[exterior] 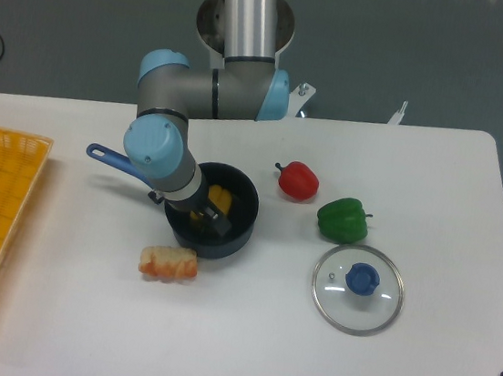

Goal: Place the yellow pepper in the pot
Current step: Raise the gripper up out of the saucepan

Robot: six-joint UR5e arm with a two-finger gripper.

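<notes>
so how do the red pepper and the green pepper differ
The red pepper is red and looks smaller; the green pepper is green and bulkier. The red one lies nearer the pot, the green one nearer the glass lid. Both lie loose on the table, untouched by the gripper.

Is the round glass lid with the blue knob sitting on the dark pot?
No, the round glass lid lies flat on the white table, right of the dark pot.

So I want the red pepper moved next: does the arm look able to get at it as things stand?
Probably yes. The red pepper sits in the open, apart from the green pepper and the pot, where the gripper is.
</notes>
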